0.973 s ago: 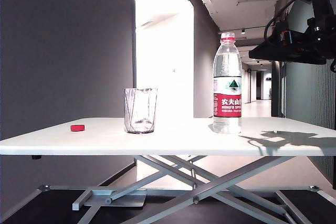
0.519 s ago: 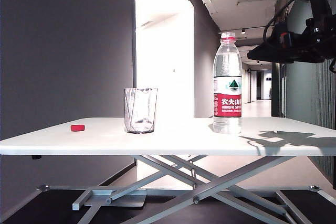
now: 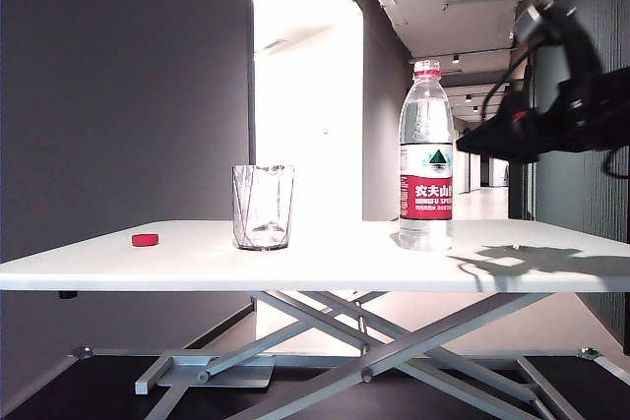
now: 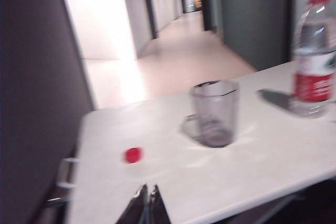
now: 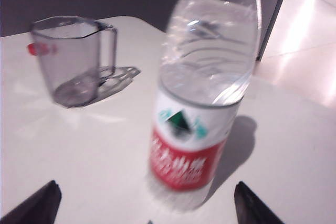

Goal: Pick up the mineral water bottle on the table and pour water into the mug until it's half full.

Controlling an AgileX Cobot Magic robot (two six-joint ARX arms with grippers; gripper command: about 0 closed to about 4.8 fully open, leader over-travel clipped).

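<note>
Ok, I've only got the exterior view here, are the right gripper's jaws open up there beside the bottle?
Observer: Yes. The right wrist view shows the right gripper wide open, both fingers well clear of the mineral water bottle, which stands centred ahead of them.
Operator: And the left gripper? I can't see it at all.
Observer: The left wrist view shows the left gripper shut and empty at the near side of the table, facing the mug.
</note>
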